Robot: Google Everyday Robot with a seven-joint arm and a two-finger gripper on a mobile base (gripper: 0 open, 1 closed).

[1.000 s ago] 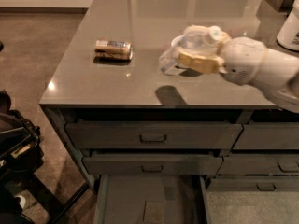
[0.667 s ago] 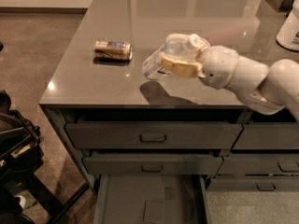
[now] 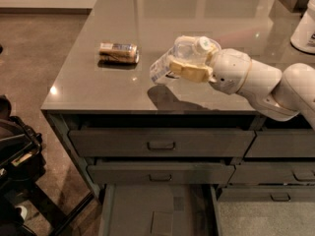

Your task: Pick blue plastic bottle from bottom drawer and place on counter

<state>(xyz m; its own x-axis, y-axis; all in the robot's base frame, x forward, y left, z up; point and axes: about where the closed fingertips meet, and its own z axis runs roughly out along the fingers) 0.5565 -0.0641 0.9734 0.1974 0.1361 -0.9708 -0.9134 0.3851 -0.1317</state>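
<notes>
Nearest the camera, the bottom drawer [image 3: 123, 215] stands pulled out, and its grey floor shows only a lighter rectangular patch, no bottle. Above it sit two shut drawer fronts [image 3: 161, 145] with slot handles, and over those the front edge of the desk [image 3: 98, 90].

Just behind that edge a dark shadow [image 3: 167, 98] lies on the glossy top. Over it hangs the pincer [image 3: 186, 57], at the end of a white arm [image 3: 266, 82] that reaches in from the right. Its tan fingers are opening around the blue plastic bottle [image 3: 161, 69], one under the body and one over it. The bottle appears to be held clear of the surface, not resting on it.

The bottle is tilted nearly onto its side: its long axis runs from the labelled base, down and to the left, up to the white-capped end on the right, close by the wrist. So the desk lies straight below the load, and by my judgement the placing turns on bringing that axis upright, base down, while lowering; set down as it hangs, the bottle would likely roll.

Further back and to the left, well apart from the pincer, a tan-and-brown can [image 3: 118, 53] lies on its side. At the far right edge stands a white jar [image 3: 305, 28]
</notes>
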